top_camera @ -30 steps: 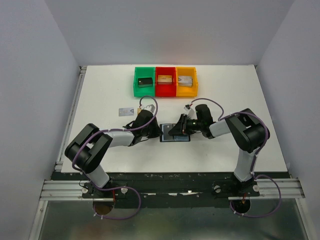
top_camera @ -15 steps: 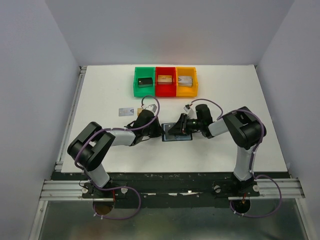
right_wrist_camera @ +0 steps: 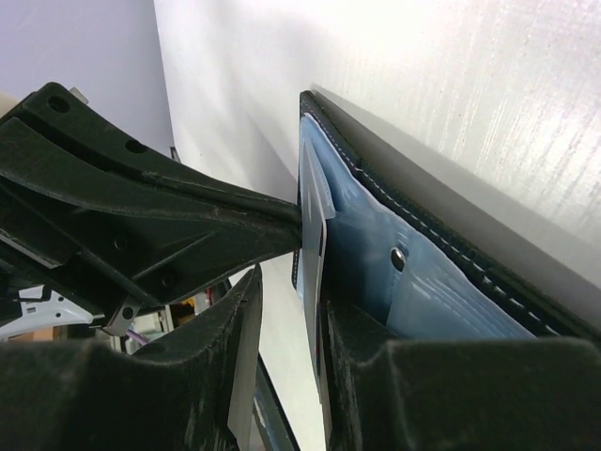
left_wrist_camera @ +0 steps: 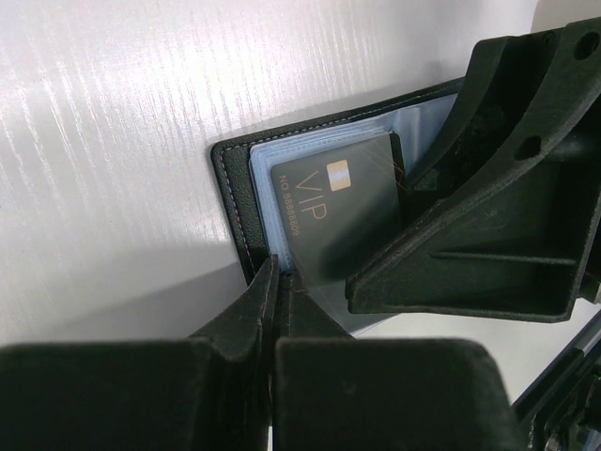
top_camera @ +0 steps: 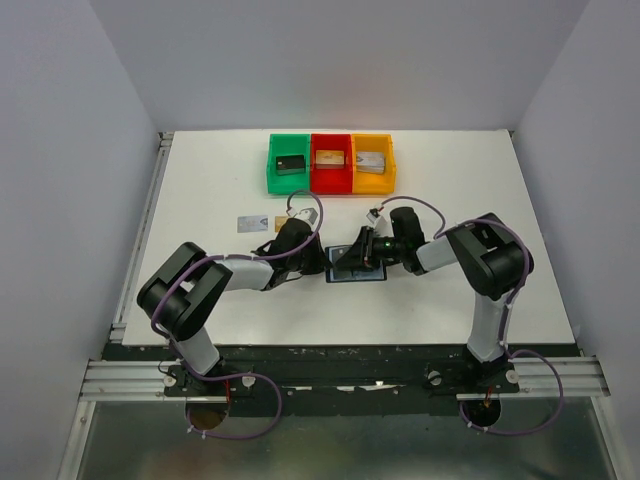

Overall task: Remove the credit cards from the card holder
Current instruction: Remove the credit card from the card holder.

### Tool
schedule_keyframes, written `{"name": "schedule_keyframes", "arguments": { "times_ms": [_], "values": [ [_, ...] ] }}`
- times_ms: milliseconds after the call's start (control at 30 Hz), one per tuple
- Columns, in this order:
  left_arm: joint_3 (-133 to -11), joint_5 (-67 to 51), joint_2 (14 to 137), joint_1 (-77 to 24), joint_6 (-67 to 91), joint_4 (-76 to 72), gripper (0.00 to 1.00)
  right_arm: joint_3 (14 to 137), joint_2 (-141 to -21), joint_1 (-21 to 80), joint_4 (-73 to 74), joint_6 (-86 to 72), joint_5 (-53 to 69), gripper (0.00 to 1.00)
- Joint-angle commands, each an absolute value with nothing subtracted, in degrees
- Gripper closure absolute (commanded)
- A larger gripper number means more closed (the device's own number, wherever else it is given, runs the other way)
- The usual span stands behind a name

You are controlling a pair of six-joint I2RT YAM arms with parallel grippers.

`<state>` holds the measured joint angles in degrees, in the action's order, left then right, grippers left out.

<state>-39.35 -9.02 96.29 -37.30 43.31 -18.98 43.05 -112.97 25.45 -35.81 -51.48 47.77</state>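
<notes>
- Two grippers meet at the card holder (left_wrist_camera: pixel 232 193), which lies open on the white table (top_camera: pixel 450 200), blue-grey lining up, midway between the arms.
- Your left gripper (left_wrist_camera: pixel 274 282) has its fingers together, tips set against the holder's black border. Read this as a hold-down; whether a flap is pinched cannot be told.
- Your right gripper (right_wrist_camera: pixel 291 299) has its jaws apart, straddling the black card (left_wrist_camera: pixel 324 202) edge-on. A sliver of light shows on one side, so no clamp is made yet.
- That card, marked VIP, sits partly inside the holder's sleeve, one end turned toward the right gripper.
- Step in hand, as judged: drawing this card out.
  - Close squarely on the card's two faces and take no lining with it.
  - Pull along the line of the slot, flat and slow.
  - Keep the left tips pressing so the holder neither travels nor folds shut.
- Likely fault: the card is thin and looks slick, so a shallow bite may slip. Seat the fingers deeper before pulling.
- Beyond the holder stand a green bin (top_camera: pixel 288 186), a red bin (top_camera: pixel 331 186) and a yellow bin (top_camera: pixel 373 186), side by side and touching, each with cards inside.
- Beyond the holder and to its left, a pale card (top_camera: pixel 249 223) lies loose on the table.
- Plain pale walls close the table on three sides, and a black rail (top_camera: pixel 350 352) on the holder's near side carries the arm bases.
</notes>
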Motion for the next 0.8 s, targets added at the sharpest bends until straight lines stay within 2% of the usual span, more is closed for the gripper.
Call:
{"name": "schedule_keyframes", "arguments": {
  "times_ms": [0,767],
  "values": [
    [-39.29,-7.91,96.77,-38.23,43.42,-13.28,1.00,44.12,-110.31,26.28,-30.33,-47.99,46.59,0.64],
    [-38.06,-5.71,97.12,-37.44,45.09,-12.13,1.00,42.28,-103.98,25.40,-23.73,-43.59,44.21,0.66]
  ]
}}
